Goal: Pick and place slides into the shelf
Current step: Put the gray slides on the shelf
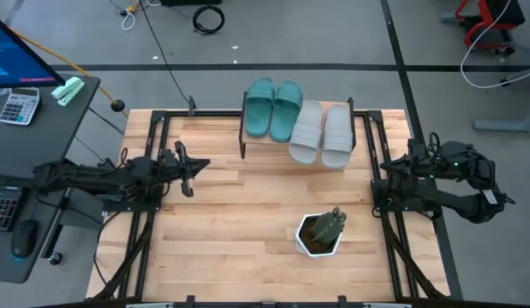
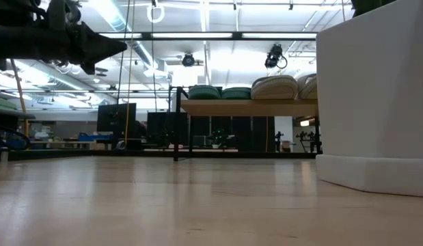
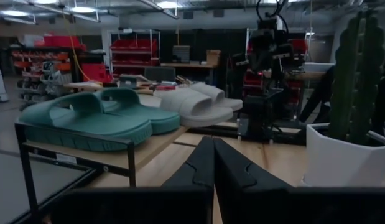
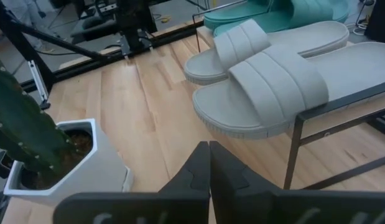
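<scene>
A broad stretch of bare light wooden surface point(image 1: 247, 214) is left open between the two arms, bounded by black frame rails at its sides. At the far edge, the small low rack with a light plank top and thin black legs point(image 1: 245, 137) is fully occupied: two teal-green rubber slides point(image 1: 272, 108) sit beside two light grey rubber slides point(image 1: 322, 133), whose toes overhang the front edge. A white pot with a green cactus point(image 1: 320, 233) is placed near the right side; in the low view it is cut off. The left gripper point(image 1: 202, 163) is held shut, empty, over the left edge. The right gripper point(image 4: 209, 163) is closed on nothing, at the right edge.
</scene>
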Controlling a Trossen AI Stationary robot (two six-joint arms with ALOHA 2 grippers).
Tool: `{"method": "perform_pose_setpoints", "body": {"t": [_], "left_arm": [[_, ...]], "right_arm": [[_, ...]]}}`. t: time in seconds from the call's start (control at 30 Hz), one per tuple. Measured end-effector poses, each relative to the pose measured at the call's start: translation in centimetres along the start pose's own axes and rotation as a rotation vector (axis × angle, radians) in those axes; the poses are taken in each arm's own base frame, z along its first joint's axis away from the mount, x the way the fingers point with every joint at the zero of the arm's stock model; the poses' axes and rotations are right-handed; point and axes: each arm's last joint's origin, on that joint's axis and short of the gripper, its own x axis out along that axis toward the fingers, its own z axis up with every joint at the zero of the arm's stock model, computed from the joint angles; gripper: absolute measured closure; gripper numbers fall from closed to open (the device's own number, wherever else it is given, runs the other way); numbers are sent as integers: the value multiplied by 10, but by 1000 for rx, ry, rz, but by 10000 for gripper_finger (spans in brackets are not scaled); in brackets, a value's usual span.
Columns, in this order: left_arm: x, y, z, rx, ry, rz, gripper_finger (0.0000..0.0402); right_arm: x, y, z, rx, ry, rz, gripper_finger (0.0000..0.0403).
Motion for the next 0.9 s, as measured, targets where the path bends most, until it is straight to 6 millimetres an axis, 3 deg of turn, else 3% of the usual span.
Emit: {"method": "perform_pose_setpoints", "body": {"t": [0.43, 0.9], "left_arm": [[-18, 5, 9, 33, -53, 11, 394], [-32, 11, 4, 51, -10, 89, 393]], "right_arm": [[0, 0, 0, -2, -3, -5, 403], [0, -1, 0, -3, -6, -20, 403]]}}
